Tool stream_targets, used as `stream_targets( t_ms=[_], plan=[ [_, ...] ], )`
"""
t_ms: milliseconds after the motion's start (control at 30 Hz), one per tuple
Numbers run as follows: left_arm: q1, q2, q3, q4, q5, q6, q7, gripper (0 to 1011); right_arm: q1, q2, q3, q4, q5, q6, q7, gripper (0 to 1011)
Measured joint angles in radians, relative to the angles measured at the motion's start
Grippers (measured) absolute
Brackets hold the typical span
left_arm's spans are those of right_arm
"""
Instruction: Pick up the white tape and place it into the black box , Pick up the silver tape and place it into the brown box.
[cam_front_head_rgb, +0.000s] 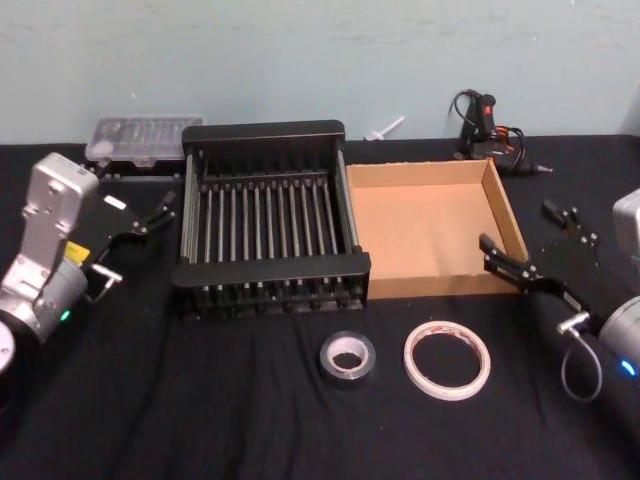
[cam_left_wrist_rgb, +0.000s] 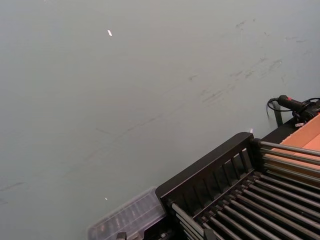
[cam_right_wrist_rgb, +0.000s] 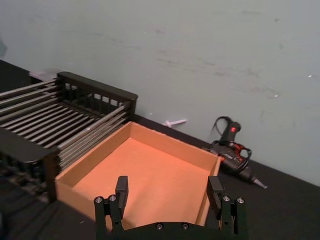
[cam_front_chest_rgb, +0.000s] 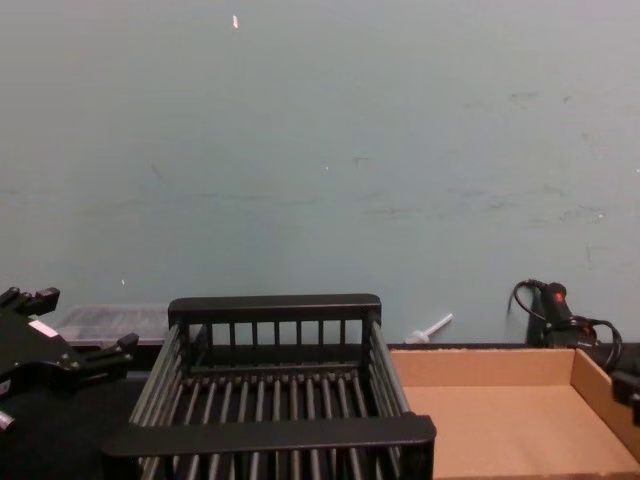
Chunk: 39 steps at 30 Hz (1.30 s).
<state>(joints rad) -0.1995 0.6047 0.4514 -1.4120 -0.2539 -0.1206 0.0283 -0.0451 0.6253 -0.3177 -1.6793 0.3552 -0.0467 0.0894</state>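
Observation:
The white tape (cam_front_head_rgb: 447, 359), a flat ring with red marks, lies on the black cloth in front of the brown box (cam_front_head_rgb: 425, 230). Just left of it lies the silver tape (cam_front_head_rgb: 347, 357), a chunkier grey roll. The black box (cam_front_head_rgb: 265, 133) stands behind them, touching the brown box (cam_right_wrist_rgb: 150, 175) on its left side; nothing lies in either box. My right gripper (cam_front_head_rgb: 522, 238) hovers open off the brown box's front right corner, its jaws (cam_right_wrist_rgb: 168, 192) spread wide. To the left of the black box (cam_front_chest_rgb: 275, 432), my left gripper (cam_front_head_rgb: 136, 245) is raised and open.
A clear plastic case (cam_front_head_rgb: 135, 140) sits behind the crate at the back left. At the back right a glue gun (cam_front_head_rgb: 490, 125) with its cable lies against the wall. A small white piece (cam_front_head_rgb: 385, 128) lies behind the boxes. Open cloth surrounds both tapes.

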Motion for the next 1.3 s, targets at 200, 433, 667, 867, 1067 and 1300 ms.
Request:
stream_targets(
  t_ms=[200, 433, 667, 867, 1067, 1300],
  plan=[
    [0.0, 0.0, 0.0, 0.0, 0.0, 0.0, 0.0, 1001, -0.045, 0.007, 0.011, -0.048, 0.024, 0.064, 0.031, 1002],
    [0.0, 0.0, 0.0, 0.0, 0.0, 0.0, 0.0, 1001, -0.068, 0.011, 0.012, -0.067, 0.035, 0.133, 0.059, 1002],
    [0.0, 0.0, 0.0, 0.0, 0.0, 0.0, 0.0, 1001, -0.088, 0.009, 0.012, -0.084, 0.044, 0.212, 0.089, 1002],
    [0.0, 0.0, 0.0, 0.0, 0.0, 0.0, 0.0, 1001, -0.099, 0.001, 0.017, -0.093, 0.047, 0.265, 0.098, 1002],
    [0.0, 0.0, 0.0, 0.0, 0.0, 0.0, 0.0, 1001, -0.101, -0.01, 0.019, -0.095, 0.041, 0.318, 0.101, 1002],
    [0.0, 0.0, 0.0, 0.0, 0.0, 0.0, 0.0, 1001, -0.099, -0.021, 0.02, -0.089, 0.022, 0.353, 0.11, 1002]
  ],
)
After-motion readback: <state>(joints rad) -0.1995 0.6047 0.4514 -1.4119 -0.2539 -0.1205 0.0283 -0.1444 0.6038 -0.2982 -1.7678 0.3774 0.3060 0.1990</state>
